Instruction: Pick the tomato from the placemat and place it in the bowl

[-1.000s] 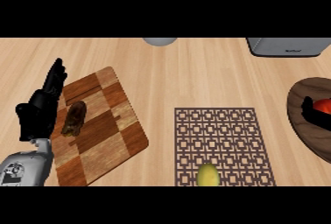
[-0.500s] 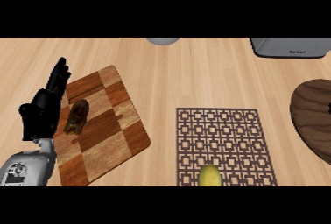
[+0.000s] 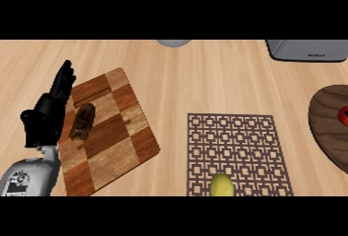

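Nearest you, a yellow-green fruit (image 3: 221,185) lies at the near edge of the placemat (image 3: 234,138); nothing red shows on that mat, so leave the fruit alone. At the left, your left hand (image 3: 44,120) rests open, fingers straight and pointing up, beside the cutting board (image 3: 115,138). The right hand is out of view, so you cannot tell its state. Farther right, what is likely the tomato (image 3: 344,115) shows as a red sliver inside the wooden bowl (image 3: 329,133), well apart from the left hand. The placing looks nearly done; check that it sits within the rim, then lift straight up.
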